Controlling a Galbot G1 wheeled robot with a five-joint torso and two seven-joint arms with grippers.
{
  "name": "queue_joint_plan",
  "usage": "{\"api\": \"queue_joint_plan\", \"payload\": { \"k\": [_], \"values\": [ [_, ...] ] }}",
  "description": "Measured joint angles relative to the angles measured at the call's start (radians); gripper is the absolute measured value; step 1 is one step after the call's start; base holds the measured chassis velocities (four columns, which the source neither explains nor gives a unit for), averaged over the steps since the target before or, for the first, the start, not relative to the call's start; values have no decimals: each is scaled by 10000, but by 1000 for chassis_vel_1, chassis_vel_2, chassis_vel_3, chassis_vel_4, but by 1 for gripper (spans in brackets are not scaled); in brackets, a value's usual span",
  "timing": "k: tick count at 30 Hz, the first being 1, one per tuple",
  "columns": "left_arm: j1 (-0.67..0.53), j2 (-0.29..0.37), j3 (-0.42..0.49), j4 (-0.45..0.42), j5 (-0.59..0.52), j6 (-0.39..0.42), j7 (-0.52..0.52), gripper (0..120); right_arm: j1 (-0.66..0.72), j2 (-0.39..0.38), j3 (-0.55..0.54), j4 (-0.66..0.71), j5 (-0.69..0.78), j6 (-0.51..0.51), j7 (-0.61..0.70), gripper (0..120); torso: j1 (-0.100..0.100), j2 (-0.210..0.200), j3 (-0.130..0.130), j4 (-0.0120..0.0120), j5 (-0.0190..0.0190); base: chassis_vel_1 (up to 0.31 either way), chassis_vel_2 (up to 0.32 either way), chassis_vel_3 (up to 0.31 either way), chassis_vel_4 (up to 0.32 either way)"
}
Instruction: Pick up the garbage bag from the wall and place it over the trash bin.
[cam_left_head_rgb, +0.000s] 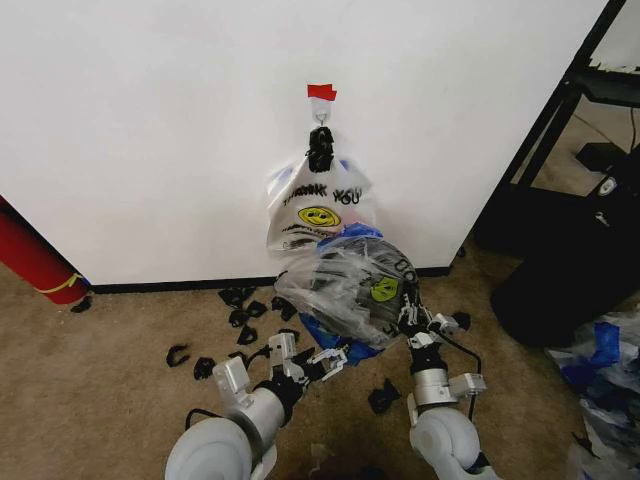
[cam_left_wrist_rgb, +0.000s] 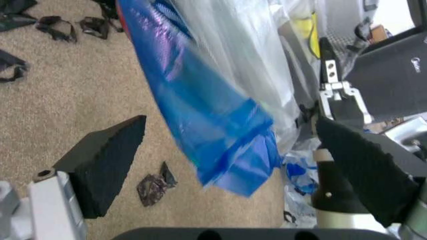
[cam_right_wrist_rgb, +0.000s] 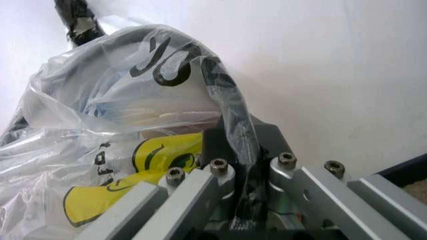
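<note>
two arms with rounded pale grey shells at the bottom of the head view, each narrowing to a silver metal wrist with boxy brackets. a thin black cable loops beside the right wrist. the left gripper (cam_left_wrist_rgb: 227, 150) has black wedge-shaped ridged fingers (cam_left_wrist_rgb: 107, 160) on white mounts. the right gripper (cam_right_wrist_rgb: 243, 165) has grey metal bars fixed with round socket-head screws.

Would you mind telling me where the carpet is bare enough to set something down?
Bare carpet runs to the left of the left arm. Black scraps crowd the floor to the left of the garbage bag, pinched by the right gripper. Dark bulk fills the right.
</note>
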Motion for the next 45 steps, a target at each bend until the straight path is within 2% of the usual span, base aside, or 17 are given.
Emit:
{"api": "queue_joint_plan", "payload": {
  "k": [3,9,14,15,27,28,31,32,38,42,45],
  "values": [
    [-18,-58,7,23,-20,7,-126,100,-2,4,-22,16,-21,6,-7,0,0,0,0,1,0,0,0,0,0],
    [3,-167,13,145,-71,-23,-271,89,27,-27,-45,32,-23,7,-9,0,0,0,0,1,0,0,0,0,0],
    [39,-201,12,238,-137,-54,-328,67,66,-88,-42,75,2,6,-9,0,0,0,0,1,0,0,0,0,0],
    [39,-201,12,238,-137,-54,-328,67,66,-88,-42,75,2,6,-9,0,0,0,0,1,0,0,0,0,0],
    [193,-46,12,188,-89,-30,-42,19,63,-123,43,58,52,4,23,0,0,0,0,0,0,0,0,0,0],
    [193,-46,12,188,-89,-30,-42,19,63,-123,43,58,52,4,23,0,0,0,0,0,0,0,0,0,0],
    [267,63,12,212,136,104,113,8,89,-115,73,71,104,-8,99,0,0,0,0,0,0,0,0,0,0],
    [292,130,16,349,368,186,194,0,84,-112,63,208,268,-105,181,0,0,0,0,1,0,0,0,0,0],
    [76,161,74,908,1334,49,453,0,-123,-209,-62,1022,1311,-846,661,0,0,0,0,1,-1,0,0,0,0],
    [-210,248,58,1843,2896,-695,985,0,-480,-466,-86,1828,2354,-1668,1242,0,0,0,0,0,-2,0,0,0,0],
    [-252,294,3,2098,3328,-994,1097,0,-685,-610,-52,1999,2399,-1851,1286,0,0,0,0,0,-2,0,0,0,0]
  ]
}}
